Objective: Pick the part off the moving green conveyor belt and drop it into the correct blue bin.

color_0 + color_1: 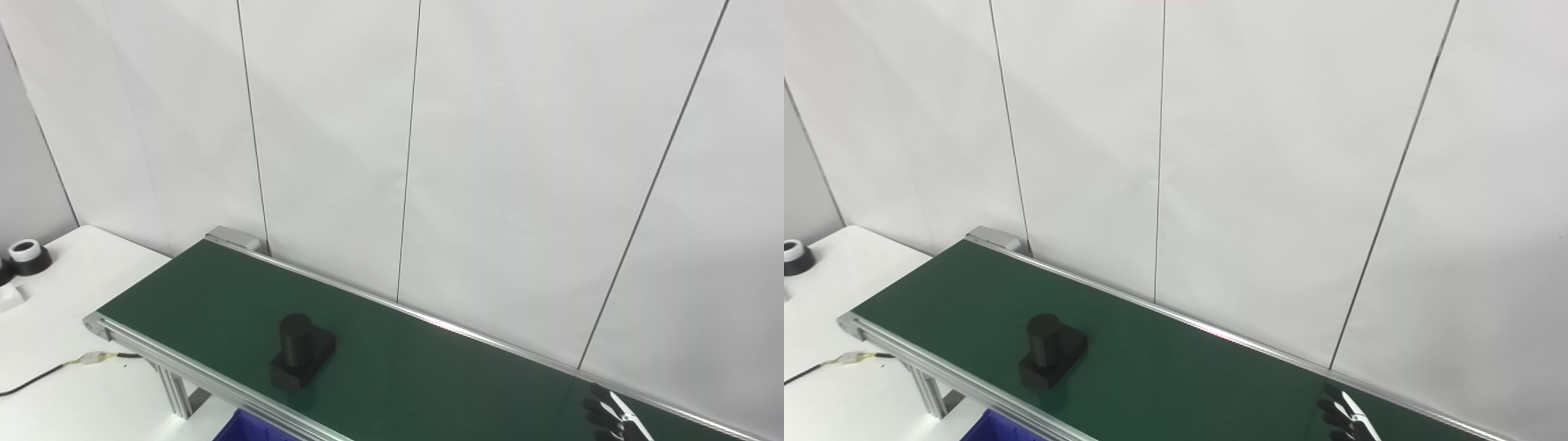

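Green conveyor belt [429, 373] along white panelled wall [490, 153] — black part [301, 358] riding it, right robot hand [612, 416] at frame edge, grip unclear.

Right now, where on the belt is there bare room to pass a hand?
Bare belt runs between the black part and the right hand, and from the part to the belt's far end. The near rail above the blue bin is tighter.

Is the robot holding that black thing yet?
No. The black part sits alone on the green belt. Only the right hand's fingertips show, far off, holding nothing visible.
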Action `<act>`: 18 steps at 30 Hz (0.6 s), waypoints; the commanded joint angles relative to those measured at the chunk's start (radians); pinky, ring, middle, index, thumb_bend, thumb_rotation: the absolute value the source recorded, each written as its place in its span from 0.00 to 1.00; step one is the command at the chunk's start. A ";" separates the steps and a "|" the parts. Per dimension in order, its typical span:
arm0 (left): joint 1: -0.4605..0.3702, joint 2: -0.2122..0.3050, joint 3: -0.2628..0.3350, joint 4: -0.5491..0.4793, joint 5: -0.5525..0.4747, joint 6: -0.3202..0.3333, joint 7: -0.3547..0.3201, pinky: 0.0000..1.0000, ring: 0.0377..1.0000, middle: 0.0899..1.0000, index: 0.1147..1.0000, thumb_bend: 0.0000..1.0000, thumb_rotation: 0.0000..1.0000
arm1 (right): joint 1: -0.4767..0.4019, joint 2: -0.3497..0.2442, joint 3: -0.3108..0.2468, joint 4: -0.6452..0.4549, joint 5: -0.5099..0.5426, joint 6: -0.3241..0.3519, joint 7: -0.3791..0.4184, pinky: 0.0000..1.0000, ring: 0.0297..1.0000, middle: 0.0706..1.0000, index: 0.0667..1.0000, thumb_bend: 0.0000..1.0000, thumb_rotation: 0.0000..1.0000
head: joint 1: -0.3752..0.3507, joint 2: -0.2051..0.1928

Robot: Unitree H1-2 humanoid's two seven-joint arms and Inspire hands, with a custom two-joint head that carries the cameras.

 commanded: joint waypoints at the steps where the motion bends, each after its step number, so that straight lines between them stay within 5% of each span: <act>1: -0.010 0.001 -0.001 -0.031 0.006 -0.039 0.006 0.62 0.68 0.71 0.76 0.70 0.37 | -0.039 0.011 0.001 -0.014 0.000 0.010 0.001 0.79 0.84 0.85 0.90 0.60 0.50 | -0.004 0.003; 18: 0.007 0.023 0.007 -0.074 0.005 0.004 -0.013 0.65 0.68 0.72 0.78 0.74 0.46 | -0.163 0.101 0.034 0.167 -0.044 0.038 -0.021 0.79 0.87 0.86 0.90 0.66 0.52 | -0.086 0.037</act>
